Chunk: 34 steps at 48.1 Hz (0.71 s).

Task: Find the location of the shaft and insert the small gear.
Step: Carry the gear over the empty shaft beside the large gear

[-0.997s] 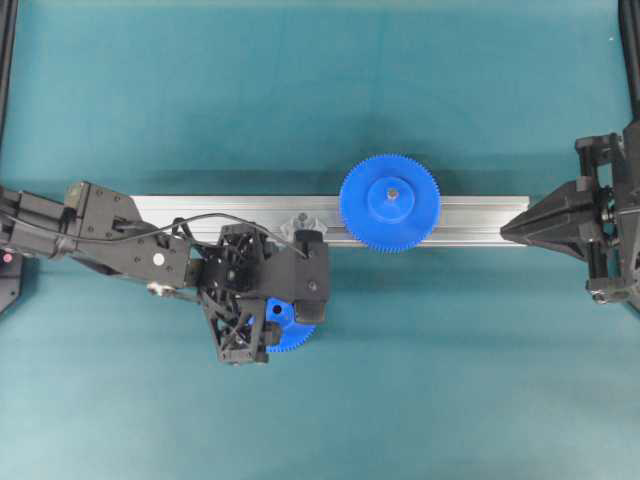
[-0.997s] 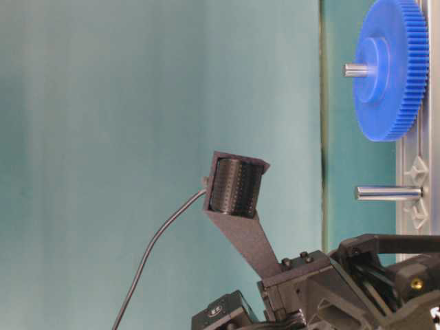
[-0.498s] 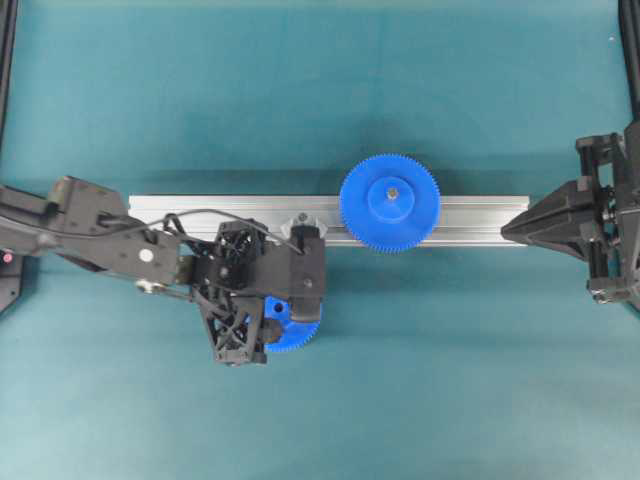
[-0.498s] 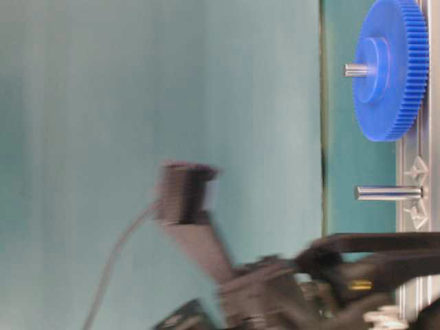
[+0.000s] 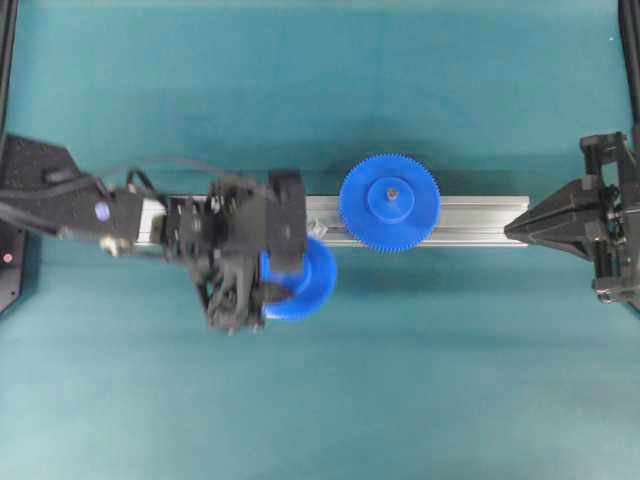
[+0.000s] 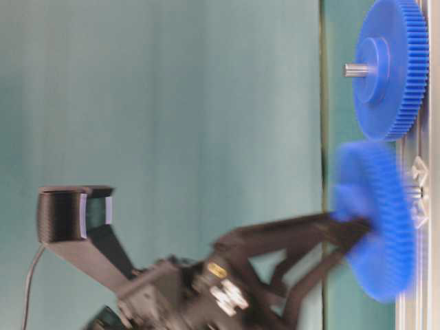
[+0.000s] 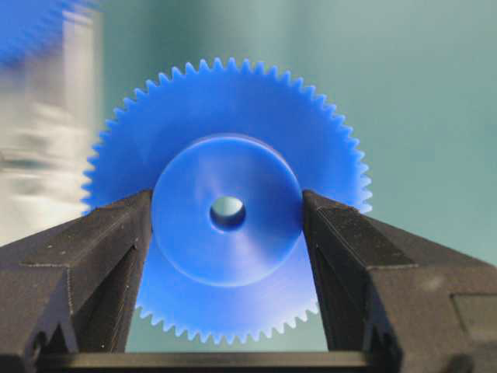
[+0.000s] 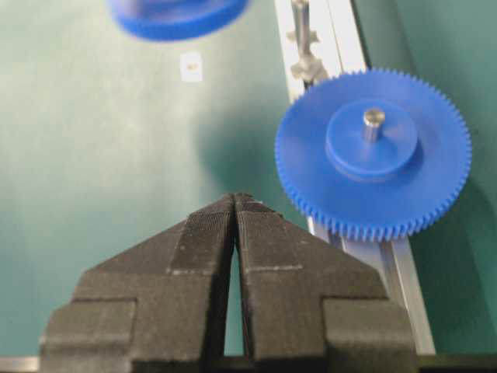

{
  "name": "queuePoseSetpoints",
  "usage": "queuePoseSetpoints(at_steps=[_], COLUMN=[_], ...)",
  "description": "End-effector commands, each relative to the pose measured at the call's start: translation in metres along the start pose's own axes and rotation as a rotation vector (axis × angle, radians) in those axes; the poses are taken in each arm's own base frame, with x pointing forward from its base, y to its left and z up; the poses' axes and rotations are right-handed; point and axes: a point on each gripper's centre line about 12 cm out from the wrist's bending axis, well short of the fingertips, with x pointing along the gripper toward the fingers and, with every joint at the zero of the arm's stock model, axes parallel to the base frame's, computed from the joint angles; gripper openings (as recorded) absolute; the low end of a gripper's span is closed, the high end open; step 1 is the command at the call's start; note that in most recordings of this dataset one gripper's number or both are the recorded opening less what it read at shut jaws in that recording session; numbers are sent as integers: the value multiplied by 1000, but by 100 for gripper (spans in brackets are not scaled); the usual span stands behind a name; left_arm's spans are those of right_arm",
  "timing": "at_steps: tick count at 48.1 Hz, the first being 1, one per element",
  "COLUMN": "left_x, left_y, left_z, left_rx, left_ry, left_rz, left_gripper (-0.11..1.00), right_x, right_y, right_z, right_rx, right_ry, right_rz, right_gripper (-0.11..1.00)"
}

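Observation:
My left gripper (image 7: 227, 203) is shut on the raised hub of the small gear (image 7: 233, 260), a blue toothed disc with a centre hole. From overhead the small gear (image 5: 312, 282) hangs at the near edge of the rail, in the left gripper (image 5: 285, 268). At table level the small gear (image 6: 379, 220) is blurred and covers the shaft. The shaft (image 8: 300, 27), a thin grey pin on a silvery base, shows at the top of the right wrist view. My right gripper (image 8: 234, 199) is shut on nothing, and overhead the right gripper (image 5: 512, 230) points at the rail's right end.
A larger blue gear (image 5: 389, 202) sits on its own pin on the aluminium rail (image 5: 470, 220), just right of the small gear. The larger gear (image 8: 373, 151) lies close ahead of the right gripper. A small white tag (image 8: 190, 66) lies on the green mat.
The left arm has moved up and toward the rail, carrying the small gear from below the rail to the rail's edge over the shaft. The right arm has not moved.

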Motion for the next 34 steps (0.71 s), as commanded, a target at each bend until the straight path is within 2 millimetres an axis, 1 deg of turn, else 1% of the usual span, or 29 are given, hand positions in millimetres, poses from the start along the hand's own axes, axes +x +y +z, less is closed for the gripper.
queuePoseSetpoints(at_steps=[1,5,13,19,28,34], left_x=[-17,-18,-19,-17,-11,-2], left_y=[11,18,21,22,32,38], left_z=[25,27,28,33,44,41], left_rx=[-10,3,85,135,134,125], left_ry=[-79,-59,37,58,51,71], left_rz=[20,38,49,51,69,79], left_gripper=[65,65,65,65,65,65], right_x=[-3,-6,-9,-9,-9,-9], right_y=[2,2,2,2,2,1], right_z=[5,7,8,6,6,6], right_rx=[11,9,10,10,11,12], right_ry=[-20,-39,-52,-49,-49,-49], right_rz=[7,11,14,13,12,7], right_gripper=[8,8,8,8,8,8])
